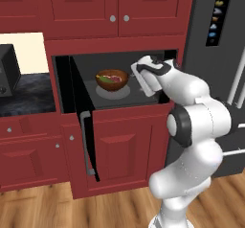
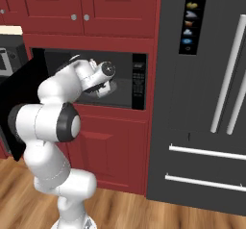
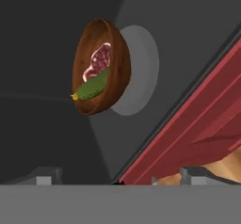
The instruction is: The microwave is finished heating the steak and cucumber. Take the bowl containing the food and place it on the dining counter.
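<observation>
Gripper [image 3: 117, 176] at the microwave [image 1: 119, 59] mouth, fingers spread wide w/ nothing between them, tips at the bottom of hand view. Door [image 1: 83, 121] swung open to the left, bar handle [image 1: 86, 143] facing out. Further in: brown bowl [image 1: 112, 79] on the grey turntable [image 3: 141, 72], well clear of the fingers. Steak [image 3: 99, 60] & cucumber [image 3: 92, 87] inside it, side by side.

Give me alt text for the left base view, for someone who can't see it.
A brown bowl holding steak and cucumber sits on the grey turntable inside the open microwave. The white arm's open gripper hovers just right of the bowl, not touching it, with red cabinets around.
</observation>
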### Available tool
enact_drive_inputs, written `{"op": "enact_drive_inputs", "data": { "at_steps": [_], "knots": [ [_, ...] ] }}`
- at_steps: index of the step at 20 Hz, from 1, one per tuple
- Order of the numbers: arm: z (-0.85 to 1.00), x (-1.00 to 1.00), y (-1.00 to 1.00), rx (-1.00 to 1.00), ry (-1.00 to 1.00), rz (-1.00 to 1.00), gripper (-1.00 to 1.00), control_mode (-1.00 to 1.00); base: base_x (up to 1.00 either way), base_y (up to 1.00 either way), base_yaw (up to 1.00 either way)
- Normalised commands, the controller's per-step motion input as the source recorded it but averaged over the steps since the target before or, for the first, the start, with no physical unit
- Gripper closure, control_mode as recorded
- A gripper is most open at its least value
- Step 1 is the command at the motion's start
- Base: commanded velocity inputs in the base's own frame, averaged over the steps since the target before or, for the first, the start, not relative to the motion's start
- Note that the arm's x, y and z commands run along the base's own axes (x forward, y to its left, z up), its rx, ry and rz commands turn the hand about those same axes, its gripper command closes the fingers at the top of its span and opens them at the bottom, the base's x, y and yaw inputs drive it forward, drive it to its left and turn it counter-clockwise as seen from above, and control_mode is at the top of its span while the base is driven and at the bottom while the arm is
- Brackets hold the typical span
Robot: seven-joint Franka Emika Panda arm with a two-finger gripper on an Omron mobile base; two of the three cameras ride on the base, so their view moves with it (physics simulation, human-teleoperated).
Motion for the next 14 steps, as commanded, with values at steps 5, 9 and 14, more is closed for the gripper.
{"op": "enact_drive_inputs", "data": {
  "at_steps": [5, 9, 14],
  "knots": [
    [-0.46, 0.77, 0.04, 0.00, 0.14, -0.07, -1.00, -1.00, 0.00, 0.00, 0.00],
    [-0.37, 0.77, 0.23, 0.00, 0.09, -0.06, -1.00, -1.00, 0.00, 0.00, 0.00],
    [-0.35, 0.78, 0.28, 0.00, 0.07, -0.03, -1.00, -1.00, 0.00, 0.00, 0.00]
  ]
}}
